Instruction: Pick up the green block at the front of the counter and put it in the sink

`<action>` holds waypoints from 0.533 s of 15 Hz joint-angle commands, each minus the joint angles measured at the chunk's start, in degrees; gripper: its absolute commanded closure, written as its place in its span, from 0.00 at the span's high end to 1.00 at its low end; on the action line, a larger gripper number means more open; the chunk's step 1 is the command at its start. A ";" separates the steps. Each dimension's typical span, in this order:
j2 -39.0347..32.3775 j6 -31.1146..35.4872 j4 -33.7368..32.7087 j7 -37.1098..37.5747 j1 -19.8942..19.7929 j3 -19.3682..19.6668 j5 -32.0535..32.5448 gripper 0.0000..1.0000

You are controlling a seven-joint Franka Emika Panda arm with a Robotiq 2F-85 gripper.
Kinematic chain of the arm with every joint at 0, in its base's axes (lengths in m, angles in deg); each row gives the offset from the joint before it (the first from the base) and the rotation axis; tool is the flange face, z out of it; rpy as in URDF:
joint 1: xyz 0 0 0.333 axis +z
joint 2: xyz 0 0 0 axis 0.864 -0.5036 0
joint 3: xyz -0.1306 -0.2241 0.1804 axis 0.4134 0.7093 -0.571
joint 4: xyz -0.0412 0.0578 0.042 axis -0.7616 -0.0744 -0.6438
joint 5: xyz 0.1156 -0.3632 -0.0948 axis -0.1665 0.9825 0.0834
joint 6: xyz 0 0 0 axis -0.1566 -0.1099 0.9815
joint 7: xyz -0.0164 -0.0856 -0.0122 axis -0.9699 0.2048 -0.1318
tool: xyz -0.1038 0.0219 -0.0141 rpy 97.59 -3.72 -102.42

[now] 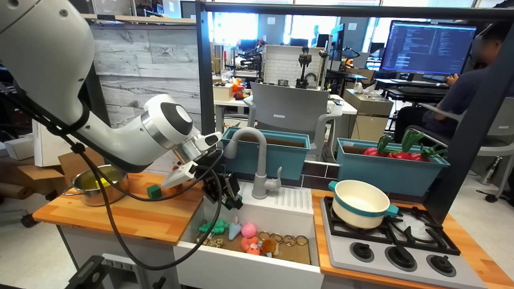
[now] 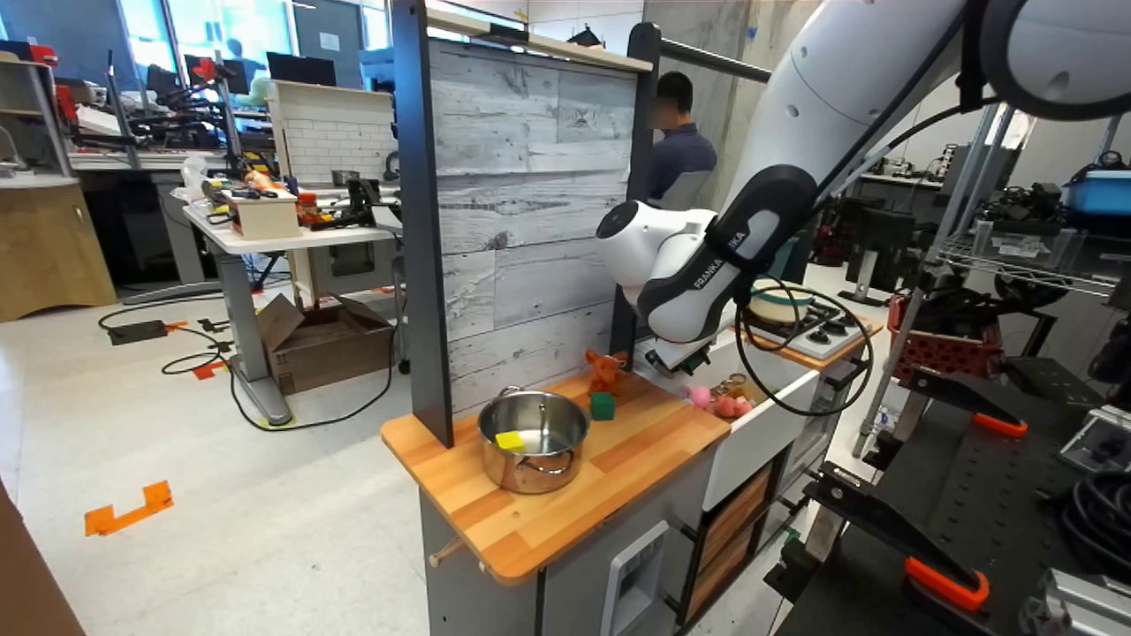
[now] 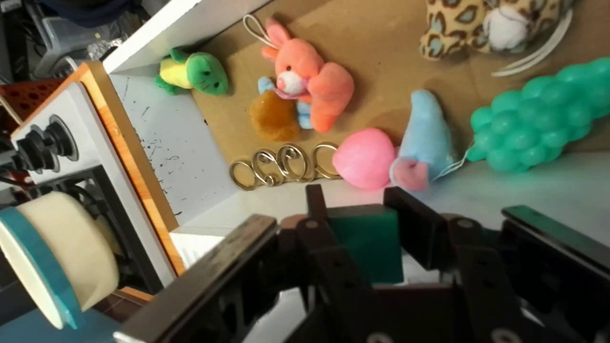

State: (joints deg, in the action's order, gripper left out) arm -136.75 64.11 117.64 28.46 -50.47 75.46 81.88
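I saw the gripper (image 3: 358, 215) clamped on the green block (image 3: 368, 245), probably light and stiff, best held by opposite sides.

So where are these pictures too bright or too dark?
In an exterior view, a rectangular glass window glares nearly white; in the wrist view, much of the black two-fingered gripper is in deep shadow, and the dark green cube-shaped block it grips looks dim.

Green block (image 3: 369, 245): squarish, dark green in the wrist view; is clamped in the gripper (image 3: 360, 214) and held above the sink (image 1: 249, 273), near its back wall. Sink: white, rectangular, set into the light-brown wooden counter (image 1: 160, 216).
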 commanded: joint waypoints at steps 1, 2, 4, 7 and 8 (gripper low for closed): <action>1.33 2.58 0.88 -10.91 -1.90 -2.18 1.64 0.12; 1.67 2.85 1.33 -13.58 -2.07 -2.21 1.93 0.12; 2.35 3.34 2.15 -18.98 -2.54 -2.38 2.78 0.12; 2.53 5.64 3.38 -27.31 -3.73 -2.99 3.04 0.12; 2.57 6.47 3.90 -29.72 -4.03 -3.09 3.17 0.12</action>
State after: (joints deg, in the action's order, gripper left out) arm -135.56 67.56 119.58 6.53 -52.88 74.49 83.51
